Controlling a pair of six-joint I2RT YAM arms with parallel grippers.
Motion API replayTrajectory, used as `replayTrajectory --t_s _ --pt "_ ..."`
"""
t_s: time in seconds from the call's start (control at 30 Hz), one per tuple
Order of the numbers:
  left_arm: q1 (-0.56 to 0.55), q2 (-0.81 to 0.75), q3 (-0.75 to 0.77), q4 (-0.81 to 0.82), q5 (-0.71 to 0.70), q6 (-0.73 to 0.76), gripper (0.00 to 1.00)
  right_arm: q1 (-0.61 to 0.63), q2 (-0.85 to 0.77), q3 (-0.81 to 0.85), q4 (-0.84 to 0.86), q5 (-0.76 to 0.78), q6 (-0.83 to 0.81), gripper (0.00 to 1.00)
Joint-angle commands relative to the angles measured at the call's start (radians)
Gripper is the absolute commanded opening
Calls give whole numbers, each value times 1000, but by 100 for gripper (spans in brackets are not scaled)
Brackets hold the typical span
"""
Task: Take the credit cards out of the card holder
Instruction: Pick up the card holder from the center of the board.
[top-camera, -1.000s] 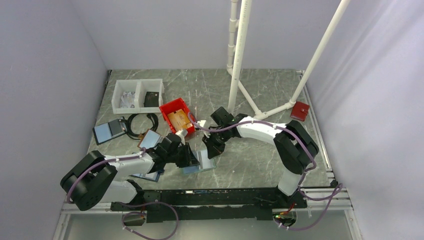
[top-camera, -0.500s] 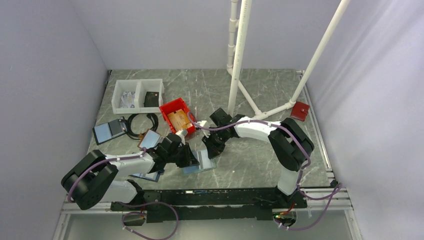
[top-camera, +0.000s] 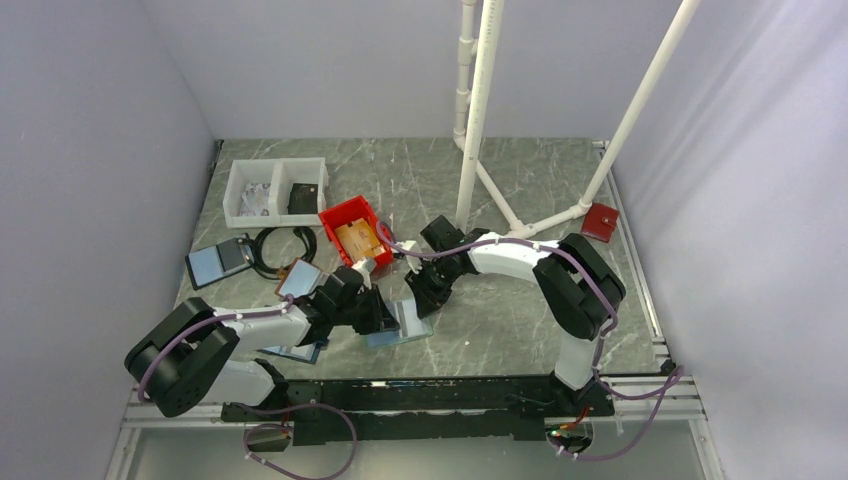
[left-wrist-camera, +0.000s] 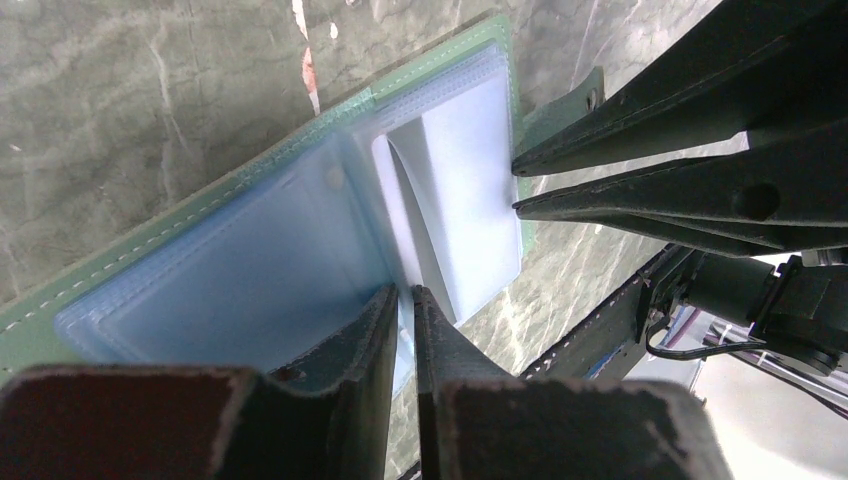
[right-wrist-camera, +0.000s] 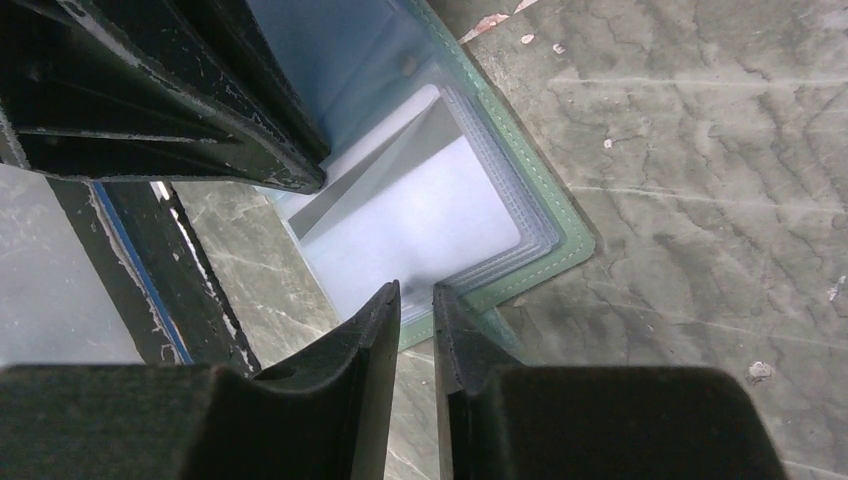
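Near edge: both arms reach in over the marbled table (top-camera: 500, 335) and meet at centre. A dark-edged folder (top-camera: 296, 352) pokes out from under the left arm, nearer than the left pincer (left-wrist-camera: 404, 296).

Left pincer: jaws drawn almost together, clenched on a clear leaf of the card holder (left-wrist-camera: 230, 270) close to its fold. The holder lies open and flat right under both pincers. It has a green stitched edge, pale blue pockets and a small round stud on one leaf.

Right pincer (right-wrist-camera: 416, 292): faces the left one, set at the outer edge of the holder's other panel. Only a slit shows between its tips; gripping or not, cannot tell. Between the two pincers a pale rectangle (left-wrist-camera: 465, 190) sits under a lifted leaf. Card or bare pocket, cannot tell.

Just beyond both pincers: red bin (top-camera: 335, 213) with an orange-tan card (top-camera: 353, 238) inside.

Left of the left pincer and a little farther: brown-edged folder (top-camera: 300, 276), black cable loop (top-camera: 283, 250), then a navy-edged folder (top-camera: 218, 262).

Farther back: white two-part bin (top-camera: 275, 165). Any print on its contents is too small to read.

Far beyond the right pincer: white pipe frame (top-camera: 480, 120). A small red block (top-camera: 601, 221) lies off to the right by one foot.
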Motion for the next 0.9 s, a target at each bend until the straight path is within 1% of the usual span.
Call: replayTrajectory --t_s 0.0,0.3,0.73,0.8,0.83,0.87 --pt "-5 16 -9 27 -7 -3 17 -6 17 28 22 -11 15 23" --pt "-5 31 -12 51 9 -3 17 -7 37 40 8 -87 24 25" --pt "-5 48 -3 60 27 4 17 -38 49 45 14 -226 66 24" --pt "-5 53 -2 62 29 5 13 -41 47 45 14 -238 68 24" --pt "-5 56 -3 65 32 4 7 -43 45 46 14 -247 67 23" --pt "-5 58 -3 68 33 2 4 -43 43 47 13 -254 65 23"
